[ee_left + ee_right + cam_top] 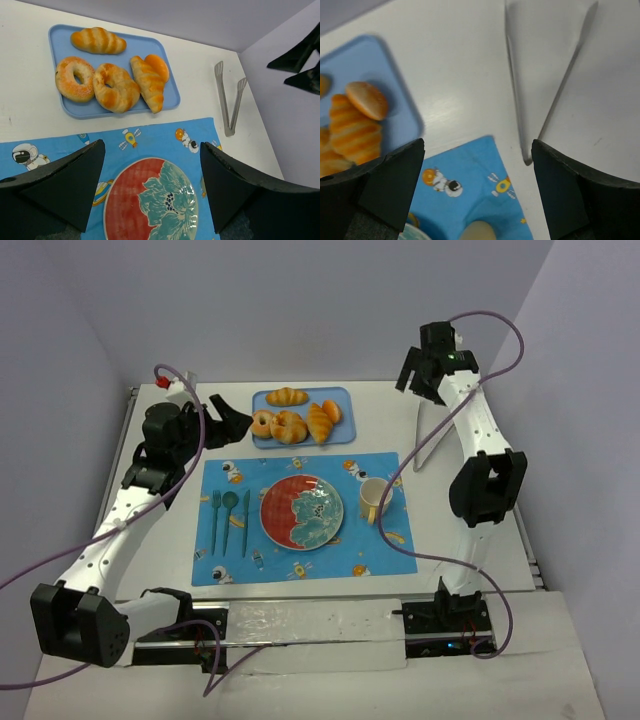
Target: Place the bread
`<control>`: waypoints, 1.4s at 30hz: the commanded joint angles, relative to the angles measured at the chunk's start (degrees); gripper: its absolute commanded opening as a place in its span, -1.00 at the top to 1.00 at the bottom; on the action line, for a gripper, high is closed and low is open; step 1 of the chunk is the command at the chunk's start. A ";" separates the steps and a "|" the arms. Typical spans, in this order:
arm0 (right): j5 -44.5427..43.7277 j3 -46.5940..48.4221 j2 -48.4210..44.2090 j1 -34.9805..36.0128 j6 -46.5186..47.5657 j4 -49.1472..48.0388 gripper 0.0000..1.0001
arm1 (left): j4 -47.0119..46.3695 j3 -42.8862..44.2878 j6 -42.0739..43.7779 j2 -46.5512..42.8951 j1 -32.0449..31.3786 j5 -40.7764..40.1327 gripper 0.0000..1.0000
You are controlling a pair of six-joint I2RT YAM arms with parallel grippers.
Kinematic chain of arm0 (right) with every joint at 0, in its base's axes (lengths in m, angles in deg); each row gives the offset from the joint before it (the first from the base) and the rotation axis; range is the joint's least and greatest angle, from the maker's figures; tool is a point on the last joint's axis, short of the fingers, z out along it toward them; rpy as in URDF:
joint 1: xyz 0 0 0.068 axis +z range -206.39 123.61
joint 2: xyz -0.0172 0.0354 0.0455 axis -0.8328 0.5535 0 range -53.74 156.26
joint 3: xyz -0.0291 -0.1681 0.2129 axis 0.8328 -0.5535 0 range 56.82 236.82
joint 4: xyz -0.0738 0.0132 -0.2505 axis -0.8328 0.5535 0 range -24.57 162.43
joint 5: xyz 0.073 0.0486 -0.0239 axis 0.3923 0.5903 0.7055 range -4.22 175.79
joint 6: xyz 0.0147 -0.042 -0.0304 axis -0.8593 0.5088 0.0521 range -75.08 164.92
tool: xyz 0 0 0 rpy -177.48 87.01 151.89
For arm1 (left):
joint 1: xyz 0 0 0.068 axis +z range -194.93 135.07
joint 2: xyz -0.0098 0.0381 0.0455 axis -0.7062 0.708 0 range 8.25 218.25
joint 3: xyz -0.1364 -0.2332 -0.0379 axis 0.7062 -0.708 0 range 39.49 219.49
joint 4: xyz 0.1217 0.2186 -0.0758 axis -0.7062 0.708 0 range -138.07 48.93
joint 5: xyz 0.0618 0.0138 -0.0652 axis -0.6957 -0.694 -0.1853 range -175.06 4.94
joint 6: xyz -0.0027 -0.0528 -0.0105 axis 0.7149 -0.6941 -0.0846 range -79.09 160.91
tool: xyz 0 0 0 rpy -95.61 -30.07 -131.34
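Left claw (228,418): fingers spread apart, nothing held. It hangs just off the left end of the blue tray (340,395), at the far side of the bench (180,520).

Tray holds several pastries. The bread (147,82) is the long ridged croissant at the tray's right end. A small bun (158,66) touches its far right flank and a curled croissant (116,87) lies just to its left. Its long axis runs roughly far-to-near, tilted a little.

Plate (302,512): bare, on the placemat (225,565), directly nearward of the tray.

Right claw (420,385): also spread and holding nothing, raised over the tongs (229,127), to the right of the tray.

Judgement: the bread lies right of the left claw and left of the right one. The gaps look about equal from above, though heights are hard to read. The left wrist view takes in the whole croissant, while the right wrist view shows it near the frame edge. A grip across the short axis seems called for.
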 commanded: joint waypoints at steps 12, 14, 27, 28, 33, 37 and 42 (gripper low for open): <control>4.80 -5.53 13.21 -6.27 -0.96 1.21 -0.87 | -0.52 2.93 -0.44 1.20 0.22 1.48 -0.73; 4.62 -6.14 14.18 -6.63 -1.05 1.03 -0.87 | -0.43 2.93 -0.44 1.46 0.22 1.39 -0.73; 2.69 -8.70 18.31 -8.72 -1.93 1.39 -0.87 | -0.52 2.93 -0.53 1.73 0.22 1.92 -0.73; 2.60 -8.70 18.58 -8.83 -2.19 1.56 -0.87 | -0.52 2.93 -0.53 1.73 0.22 1.92 -0.73; 3.65 -8.96 19.63 -9.62 -2.90 1.56 -0.86 | -0.52 2.93 -0.53 1.73 0.22 2.18 -0.73; 4.53 -8.87 20.33 -10.32 -2.90 1.38 -0.86 | -0.61 2.93 -0.53 1.81 0.22 2.27 -0.73; 5.32 -7.65 21.56 -10.67 -2.37 1.47 -0.85 | -0.61 2.93 -0.62 2.08 0.22 2.44 -0.73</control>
